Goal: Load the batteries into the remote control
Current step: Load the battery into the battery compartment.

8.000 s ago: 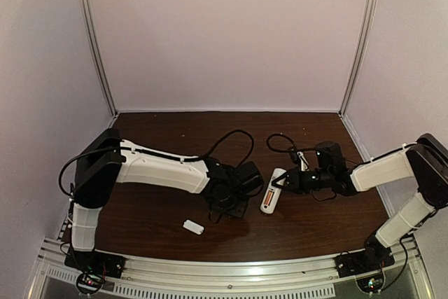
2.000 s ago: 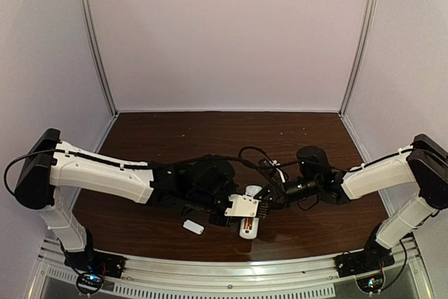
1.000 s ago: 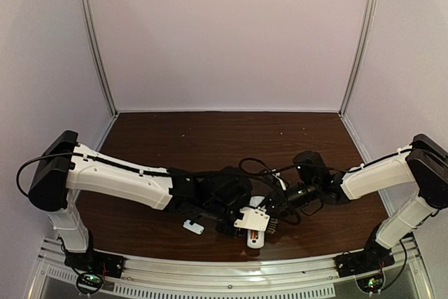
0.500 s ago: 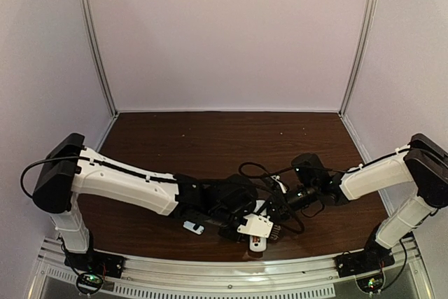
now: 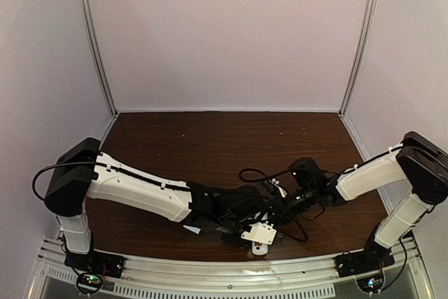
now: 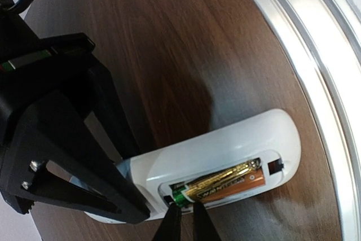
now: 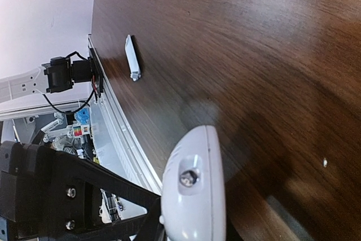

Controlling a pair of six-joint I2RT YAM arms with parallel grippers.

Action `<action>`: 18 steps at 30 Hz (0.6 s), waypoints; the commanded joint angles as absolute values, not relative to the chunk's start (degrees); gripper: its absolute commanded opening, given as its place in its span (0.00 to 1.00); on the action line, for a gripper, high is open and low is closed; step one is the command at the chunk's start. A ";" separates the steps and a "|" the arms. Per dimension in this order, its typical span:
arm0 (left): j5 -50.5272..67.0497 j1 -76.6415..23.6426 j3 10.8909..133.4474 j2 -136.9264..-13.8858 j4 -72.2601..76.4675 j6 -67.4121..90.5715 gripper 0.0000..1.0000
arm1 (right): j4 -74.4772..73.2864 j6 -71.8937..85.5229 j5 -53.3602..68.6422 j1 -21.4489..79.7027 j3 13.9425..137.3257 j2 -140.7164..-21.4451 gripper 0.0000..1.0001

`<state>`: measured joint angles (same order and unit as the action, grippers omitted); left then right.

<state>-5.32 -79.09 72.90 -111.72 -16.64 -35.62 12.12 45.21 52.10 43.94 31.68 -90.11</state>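
The white remote control (image 6: 225,150) lies back up near the table's front edge, and its end shows in the top view (image 5: 260,248). Its battery bay is open. The golden-brass battery (image 6: 223,178) and the orange battery (image 6: 237,189) lie side by side inside it. My left gripper (image 6: 185,221) has its fingertips nearly together, touching the green end of the golden battery. My right gripper (image 5: 281,208) is shut on the remote's other end, seen end-on in the right wrist view (image 7: 194,184).
The small white cover piece (image 7: 131,57) lies loose on the table to the left, near the front rail (image 6: 316,55). The left arm (image 5: 147,190) reaches low across the near table. Black cables (image 5: 255,173) loop behind the grippers.
Over the last second both grippers and the remote have shifted nearer the front rail. The left arm has reached further right and now covers part of the cover piece in the top view.
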 commanded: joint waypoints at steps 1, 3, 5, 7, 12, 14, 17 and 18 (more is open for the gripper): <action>1.02 -82.12 72.73 -116.84 -19.16 -35.03 0.11 | 29.55 46.84 55.93 43.68 35.65 -88.42 0.00; 0.98 -82.24 73.38 -117.41 -19.05 -34.66 0.11 | 29.60 47.12 55.73 43.68 35.72 -88.72 0.00; 0.97 -82.35 74.57 -118.30 -18.86 -33.73 0.11 | 29.81 47.35 55.57 43.68 35.69 -89.05 0.00; -0.83 -82.59 75.49 -119.26 -18.83 -32.96 0.10 | 29.59 47.38 55.30 43.68 35.62 -89.29 0.00; -4.17 -84.47 78.24 -121.25 -19.82 -30.55 0.07 | 29.87 47.89 54.93 43.51 35.20 -90.07 0.00; -6.06 -85.37 79.75 -122.33 -20.83 -29.09 0.06 | 29.89 48.07 54.76 43.35 35.18 -90.37 0.00; -9.01 -87.18 84.54 -125.02 -24.30 -26.87 0.06 | 30.17 48.63 54.69 43.04 35.24 -90.73 0.00; -9.65 -87.82 85.99 -126.07 -25.61 -26.21 0.05 | 30.19 48.68 54.63 42.94 35.28 -90.83 0.00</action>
